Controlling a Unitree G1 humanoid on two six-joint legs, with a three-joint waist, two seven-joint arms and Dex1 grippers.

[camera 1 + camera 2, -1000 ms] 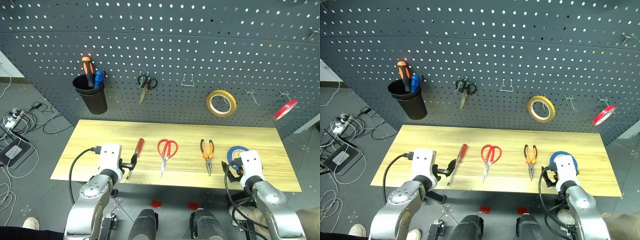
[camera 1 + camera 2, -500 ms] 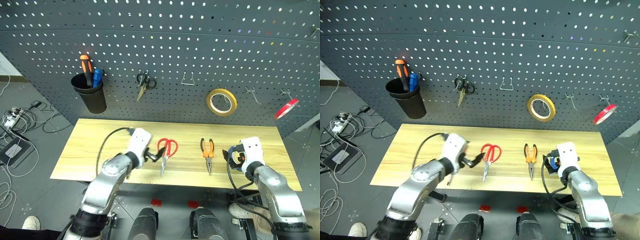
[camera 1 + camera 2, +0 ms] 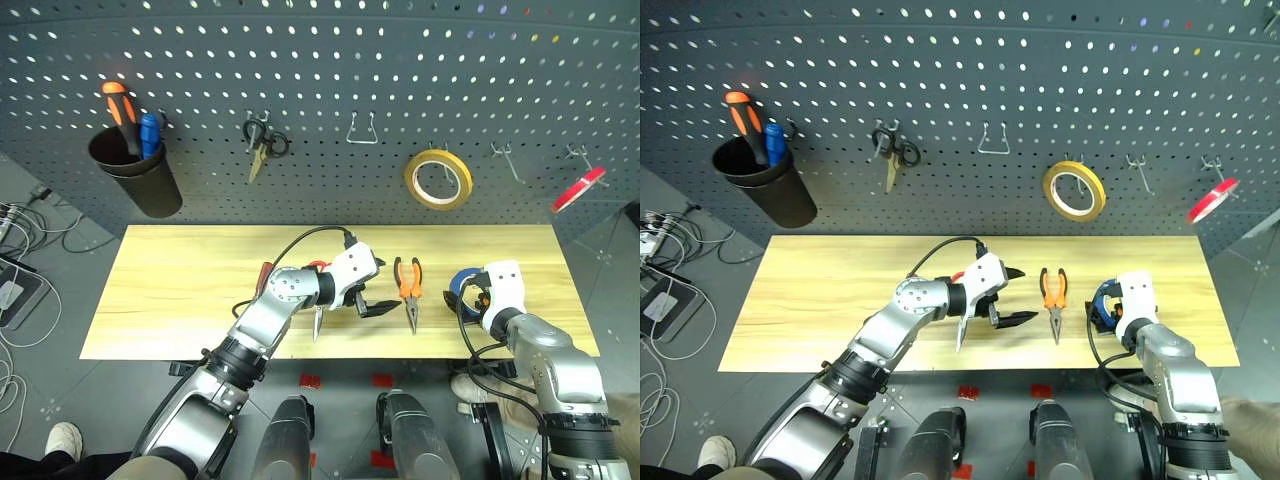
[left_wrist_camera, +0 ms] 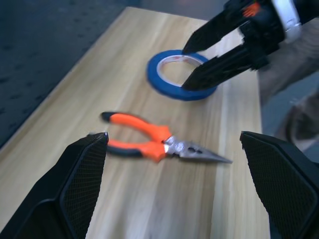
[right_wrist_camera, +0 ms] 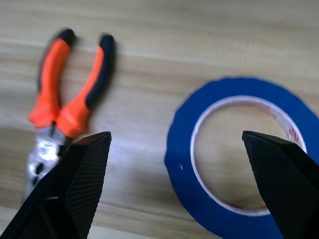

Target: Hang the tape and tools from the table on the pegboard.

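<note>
- The pegboard [image 3: 320, 90] filled the upper half of the head views; against the earlier pictures the whole scene sat higher and shifted, which read as the camera tipping down, not as things moving
- The table [image 3: 180, 290] crossed the middle of the frame, and nothing from it had been hung yet, so the job stood at its very start
- The left gripper [image 3: 1008, 296] had swung from the lower left edge of the table to the centre of the frame, so it now hovered with jaws spread wide and empty over the red-handle scissors [image 3: 316, 322], aimed toward the pliers [image 3: 408, 287]
- In the left wrist view the pliers lay flat between its own open fingers, untouched; my guess was that this arm was lining up on them
- The right gripper [image 4: 192, 64] had edged a little forward at the right of the frame; it too stood open, its tips reaching over the blue tape [image 5: 239, 154] without closing on it
- The tape lay flat on the wood at the right end of the table, just beside the pliers, likely the first thing to be picked up
- The screwdriver [image 3: 264, 272] showed only as a dark red tip left of centre, behind the left forearm, apparently not disturbed
</note>
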